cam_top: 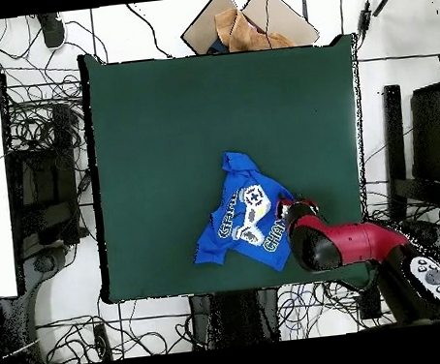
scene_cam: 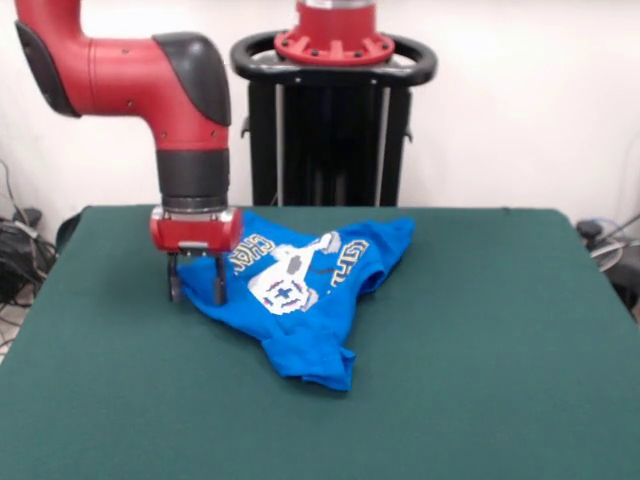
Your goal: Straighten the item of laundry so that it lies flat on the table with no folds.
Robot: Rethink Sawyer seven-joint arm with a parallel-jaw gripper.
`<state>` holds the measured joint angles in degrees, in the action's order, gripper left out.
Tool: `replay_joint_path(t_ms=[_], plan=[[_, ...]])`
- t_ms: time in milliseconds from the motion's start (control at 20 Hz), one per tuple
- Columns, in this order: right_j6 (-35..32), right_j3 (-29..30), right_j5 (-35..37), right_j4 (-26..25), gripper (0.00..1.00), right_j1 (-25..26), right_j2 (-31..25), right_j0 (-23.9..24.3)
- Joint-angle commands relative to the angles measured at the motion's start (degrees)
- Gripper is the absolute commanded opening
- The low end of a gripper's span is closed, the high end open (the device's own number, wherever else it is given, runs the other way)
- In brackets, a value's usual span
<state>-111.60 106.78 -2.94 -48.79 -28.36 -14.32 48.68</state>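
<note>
— Starting with the biggest: what fills the front view?
— A green table (scene_cam: 480,340), taking up the whole lower half. The arm (scene_cam: 130,75) comes in from the upper left and bends straight down.

— And the shirt?
— A blue shirt (scene_cam: 300,330) lies left of centre, toward the table's upper edge in the front view. It is bunched into a rough triangle, one corner pointing to the lower middle, with creases across it. The white print (scene_cam: 285,285) faces up, its letters bent by the folds. In the overhead view the shirt (cam_top: 243,221) sits right of centre in the lower part of the table (cam_top: 160,128), just short of the bottom edge.

— Where is the gripper?
— The gripper (scene_cam: 196,285) stands at the shirt's left edge. Its two fingers (scene_cam: 218,283) hang a little apart, their tips down at cloth level. Whether they pinch the fabric, I cannot tell.

— Overhead?
— The arm (cam_top: 357,243) covers the gripper there.
</note>
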Motion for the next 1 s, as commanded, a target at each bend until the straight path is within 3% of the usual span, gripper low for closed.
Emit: replay_joint_path(t_ms=[50, 300, 450, 700, 800, 900, 1000], plan=[[-6.16, 6.47, 11.71, 9.49, 1.0, -10.16, -4.93, -5.95], [-8.0, 9.1, 12.31, 13.24, 1.0, -14.87, 0.47, -11.74], [-10.02, 9.61, 9.82, 13.49, 1.0, -13.05, 4.6, -15.4], [-13.25, 6.08, -5.56, 13.54, 1.0, 0.75, 14.27, -22.56], [-14.16, 3.91, -12.75, 16.51, 1.0, 6.59, 19.43, -26.58], [-14.02, 2.63, -22.46, 22.55, 1.0, 12.5, 24.72, -30.46], [-13.18, 3.4, -26.7, 25.41, 1.0, 14.38, 24.96, -29.84]])
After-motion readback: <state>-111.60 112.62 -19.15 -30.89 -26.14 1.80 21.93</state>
